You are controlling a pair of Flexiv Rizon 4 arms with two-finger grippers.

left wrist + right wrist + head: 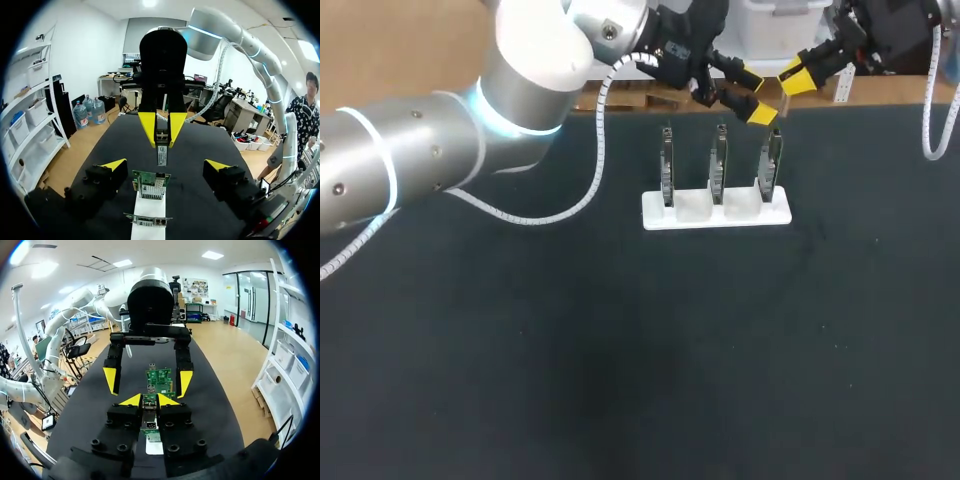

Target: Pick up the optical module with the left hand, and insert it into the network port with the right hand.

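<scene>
Left wrist view: right hand point(161, 141) pinches optical module point(161, 155), label unreadable; left hand point(166, 166) wide open, empty.

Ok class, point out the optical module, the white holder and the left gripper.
optical module point(161, 155): left wrist view, its metal body.
white holder point(715, 221): head view, front edge of base.
left gripper point(756, 95): head view, midway between fingertips.

Robotics lab: robot arms point(410, 150), dark worktable point(620, 380), circuit boards point(719, 160) in fixture point(715, 214).
</scene>
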